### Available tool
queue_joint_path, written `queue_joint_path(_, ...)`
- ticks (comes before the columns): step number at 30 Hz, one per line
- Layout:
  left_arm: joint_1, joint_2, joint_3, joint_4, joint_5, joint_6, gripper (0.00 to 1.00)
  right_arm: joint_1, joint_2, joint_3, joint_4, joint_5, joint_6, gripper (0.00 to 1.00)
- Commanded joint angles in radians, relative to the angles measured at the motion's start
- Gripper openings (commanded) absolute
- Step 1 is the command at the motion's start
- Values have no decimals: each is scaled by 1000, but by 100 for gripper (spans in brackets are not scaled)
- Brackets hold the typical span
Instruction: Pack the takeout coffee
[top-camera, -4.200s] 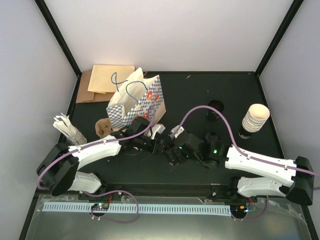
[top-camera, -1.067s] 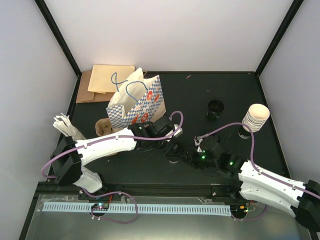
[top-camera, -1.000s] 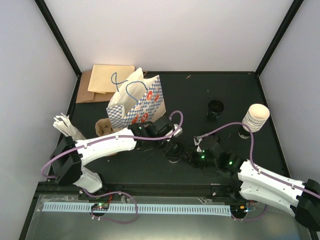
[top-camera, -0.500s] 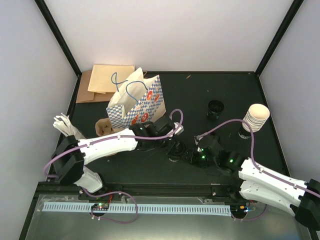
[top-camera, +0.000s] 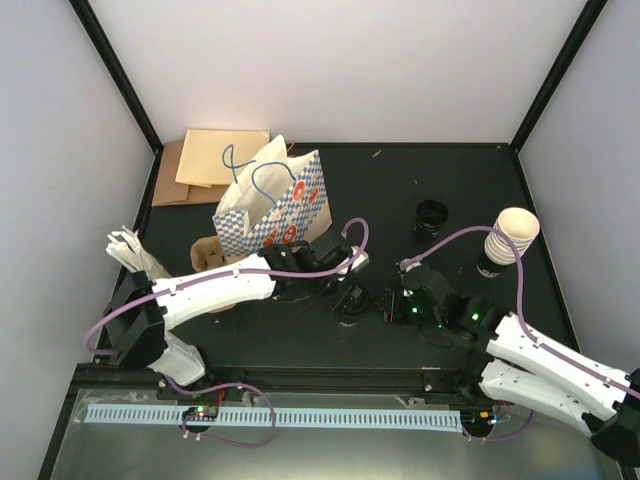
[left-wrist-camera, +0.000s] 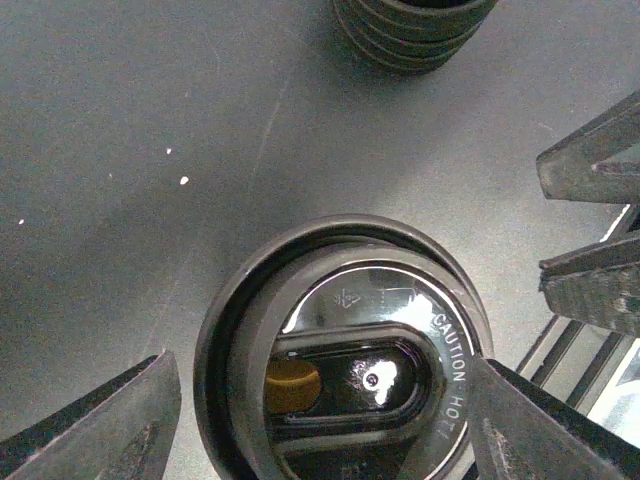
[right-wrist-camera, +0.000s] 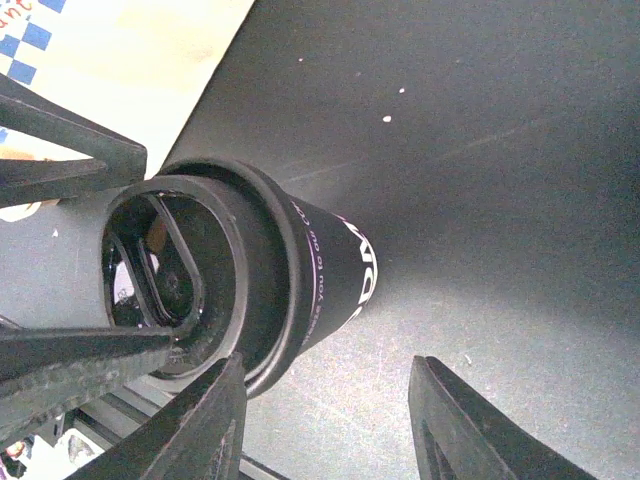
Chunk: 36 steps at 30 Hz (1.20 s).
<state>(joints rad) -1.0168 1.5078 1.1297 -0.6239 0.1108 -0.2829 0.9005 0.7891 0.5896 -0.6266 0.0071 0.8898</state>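
Lidded cup (right-wrist-camera: 325, 265) stands mid table (top-camera: 400, 175), left gripper (left-wrist-camera: 322, 362) straddling its lid (left-wrist-camera: 350, 300) from above, right gripper (right-wrist-camera: 325, 365) just to its right. Paper bag (top-camera: 272, 205) behind-left of it, lid stack (top-camera: 431, 218) behind-right, cup stack (top-camera: 508, 240) further right, flat bags (top-camera: 205, 160) in back-left corner

In the right wrist view the cup (right-wrist-camera: 325, 265) carries pale lettering that curves out of sight, too partial to read, and the checked bag (right-wrist-camera: 130, 60) shows only a corner at the picture's edge. In the left wrist view the lid (left-wrist-camera: 350, 340) hides the cup's body and runs off the bottom edge; the stack of black lids (left-wrist-camera: 415, 30) is cut by the top edge. From above, the cup's wall cannot be made out.
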Motion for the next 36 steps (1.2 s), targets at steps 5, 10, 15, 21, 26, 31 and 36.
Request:
queue_joint_path(5, 1, -40, 54, -47, -20, -11, 83, -12, 42, 52, -3, -2, -118, 47)
queue_joint_path(10, 4, -127, -29, -24, -33, -70, 81, -11, 79, 98, -14, -22, -254, 48)
queue_joint_path(15, 19, -257, -154, -21, -65, -211, 75, -11, 99, 124, -12, 11, -276, 48)
queue_joint_path(21, 34, -366, -334, 146, 69, -376, 72, -11, 162, 185, -16, -85, -473, 63)
queue_joint_path(26, 45, -405, -442, 320, 162, -465, 72, -9, 218, 249, -37, -80, -590, 64)
queue_joint_path(31, 73, -383, -478, 402, 230, -513, 72, -9, 261, 260, 3, -91, -669, 68)
queue_joint_path(36, 104, -359, -497, 454, 297, -535, 69, -11, 334, 269, 45, -85, -678, 68)
